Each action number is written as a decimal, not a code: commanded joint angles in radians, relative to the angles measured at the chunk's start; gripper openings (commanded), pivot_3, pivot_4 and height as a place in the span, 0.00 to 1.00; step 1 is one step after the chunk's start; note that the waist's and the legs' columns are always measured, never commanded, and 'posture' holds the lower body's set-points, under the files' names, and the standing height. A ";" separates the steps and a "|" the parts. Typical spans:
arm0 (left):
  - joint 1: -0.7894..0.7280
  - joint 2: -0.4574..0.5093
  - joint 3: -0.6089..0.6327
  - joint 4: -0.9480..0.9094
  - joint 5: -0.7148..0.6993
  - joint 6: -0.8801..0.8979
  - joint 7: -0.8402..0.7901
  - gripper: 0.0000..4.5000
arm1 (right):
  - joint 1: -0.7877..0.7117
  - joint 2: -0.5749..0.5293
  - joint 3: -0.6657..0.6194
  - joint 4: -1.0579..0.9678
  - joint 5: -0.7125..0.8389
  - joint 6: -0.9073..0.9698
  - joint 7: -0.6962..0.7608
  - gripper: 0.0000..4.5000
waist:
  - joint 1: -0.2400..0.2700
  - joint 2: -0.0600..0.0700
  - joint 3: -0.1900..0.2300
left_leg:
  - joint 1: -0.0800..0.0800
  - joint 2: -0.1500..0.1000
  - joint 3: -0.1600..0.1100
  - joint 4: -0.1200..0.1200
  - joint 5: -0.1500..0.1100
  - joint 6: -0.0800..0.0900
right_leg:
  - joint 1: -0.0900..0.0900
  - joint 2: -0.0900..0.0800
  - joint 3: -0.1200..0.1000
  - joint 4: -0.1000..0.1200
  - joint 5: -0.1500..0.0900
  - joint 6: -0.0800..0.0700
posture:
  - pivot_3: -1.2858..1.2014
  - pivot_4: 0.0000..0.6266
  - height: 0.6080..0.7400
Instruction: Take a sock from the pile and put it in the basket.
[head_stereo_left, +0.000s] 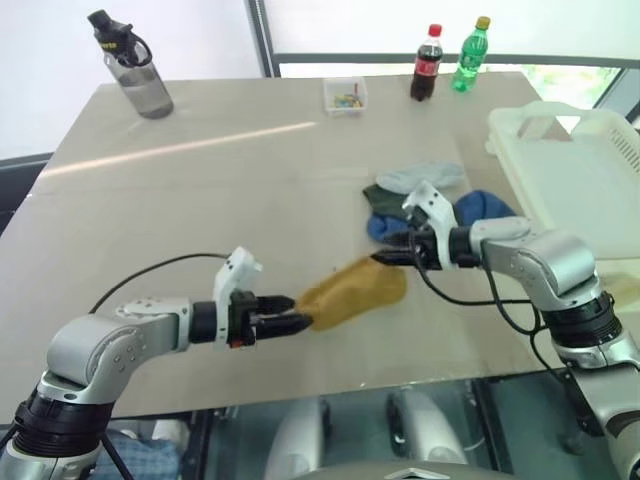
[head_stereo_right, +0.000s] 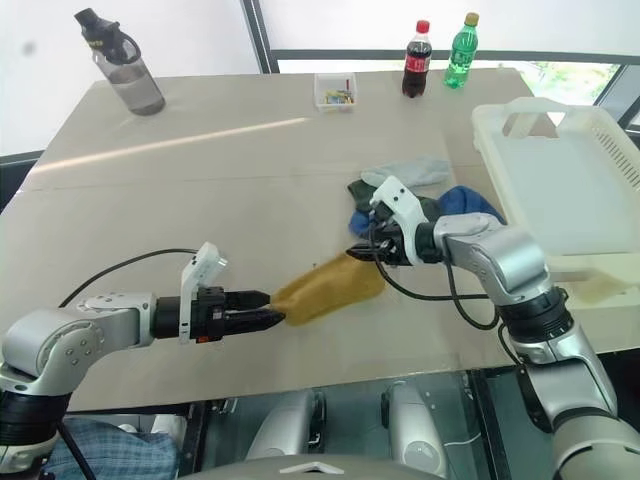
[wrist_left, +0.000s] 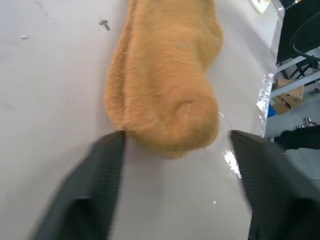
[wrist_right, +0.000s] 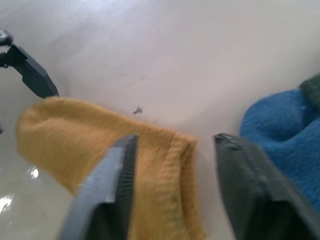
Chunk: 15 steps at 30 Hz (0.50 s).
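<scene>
The mustard-yellow sock (head_stereo_left: 352, 292) lies flat on the bench (head_stereo_left: 200, 200), stretched out between the two pincers and just apart from the pile (head_stereo_left: 430, 200). From the head views it reads as a soft elongated lump. The left wrist view adds its fuzzy, napped surface and rounded toe end, with a lengthwise fold running along it. The right wrist view shows the other end, a ribbed cuff with a straight edge.

The left pincer (wrist_left: 175, 165) is spread wide, its two black, finely textured fingers (wrist_left: 95, 185) standing either side of the toe end; one finger touches the fabric edge and the other stands clear, so nothing is gripped. The right pincer (wrist_right: 172, 165) is likewise parted, straddling the cuff edge, with one finger (wrist_right: 112, 185) over the yellow fabric and the other over bare bench beside a fluffy blue sock (wrist_right: 280, 140).

The head views alone show the pile's makeup: a light grey sock (head_stereo_left: 422, 178) on top, a dark green one (head_stereo_left: 385, 197) beneath, blue ones toward the basket (head_stereo_left: 580, 170). That basket is cream-white moulded plastic with a rectangular rim, a cut-out handle and slotted sides, at the bench's right edge. At the far side stand a grey water bottle (head_stereo_left: 135, 68), a small clear box (head_stereo_left: 345, 95), a cola bottle (head_stereo_left: 427, 64) and a green bottle (head_stereo_left: 471, 55). The bench is smooth, matt beige.
</scene>
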 joint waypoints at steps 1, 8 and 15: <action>0.007 0.011 0.005 -0.011 0.015 -0.018 -0.023 0.99 | -0.011 -0.001 -0.079 -0.014 0.018 -0.003 -0.012 0.79 | 0.001 0.000 0.000 | 0.000 0.000 0.000 0.000 0.000 0.000 | 0.000 0.000 0.000 0.000 0.000 0.000 | 0.52 0.24 1.00; 0.029 0.030 0.010 -0.020 0.037 -0.039 -0.061 0.99 | 0.061 -0.062 -0.132 -0.107 0.065 0.019 0.026 0.79 | 0.002 0.000 0.000 | 0.000 0.000 0.000 0.000 0.000 0.000 | 0.000 0.000 0.000 0.000 0.000 0.000 | 0.52 0.24 1.00; 0.093 0.025 0.078 -0.038 0.097 -0.250 -0.161 0.99 | 0.233 -0.040 -0.138 -0.181 -0.023 -0.357 0.075 0.79 | -0.002 0.000 0.000 | 0.000 0.000 0.000 -0.001 0.000 0.000 | 0.000 0.000 0.000 0.000 0.000 0.000 | 0.52 0.24 1.00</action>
